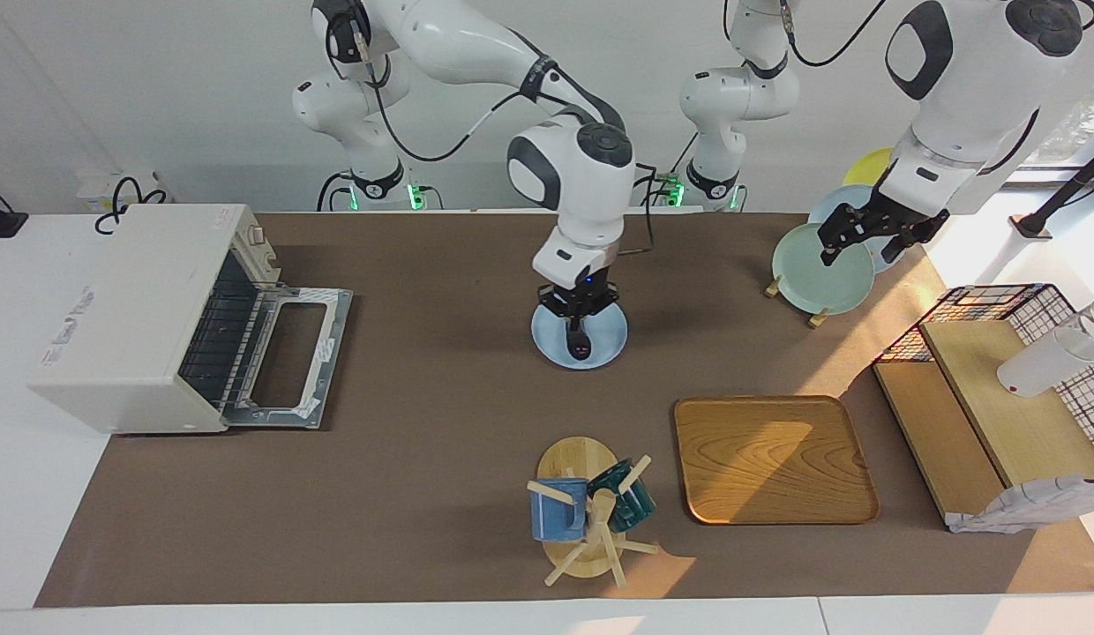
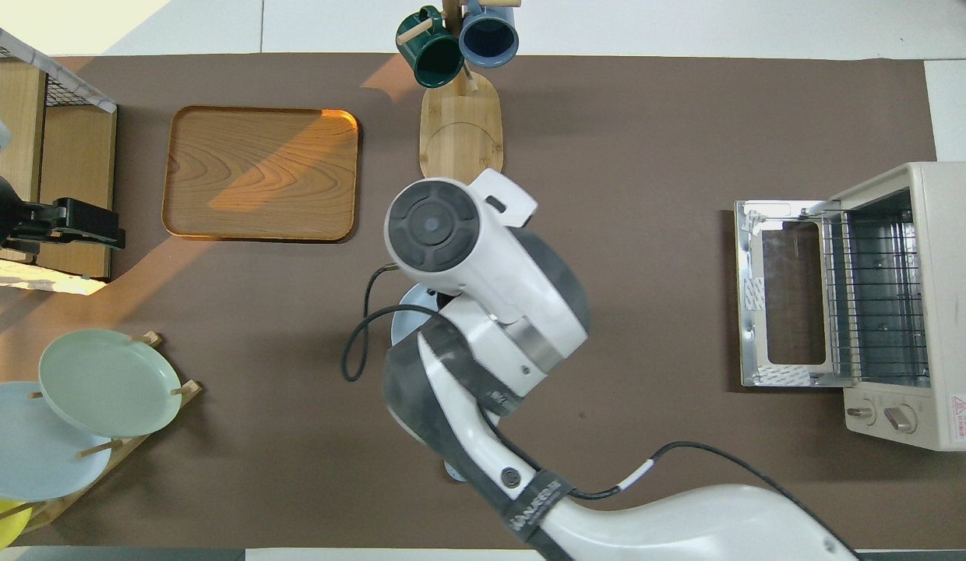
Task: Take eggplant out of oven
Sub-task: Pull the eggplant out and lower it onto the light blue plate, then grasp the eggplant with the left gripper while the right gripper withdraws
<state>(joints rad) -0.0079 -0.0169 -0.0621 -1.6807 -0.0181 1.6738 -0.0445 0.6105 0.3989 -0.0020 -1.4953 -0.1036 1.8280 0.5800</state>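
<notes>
The eggplant (image 1: 580,339) is under the closed right gripper (image 1: 579,328), on a light blue plate (image 1: 551,338), well apart from the open oven (image 1: 128,317). The left gripper (image 1: 867,238) is parked by the plate rack; can't tell its fingers.

robot lab staged as a kitchen, two arms, brown mat (image 1: 423,494), oven (image 1: 132,317), plate rack (image 1: 820,269)

Four plates (image 1: 821,268), two mugs (image 1: 558,510)
</notes>
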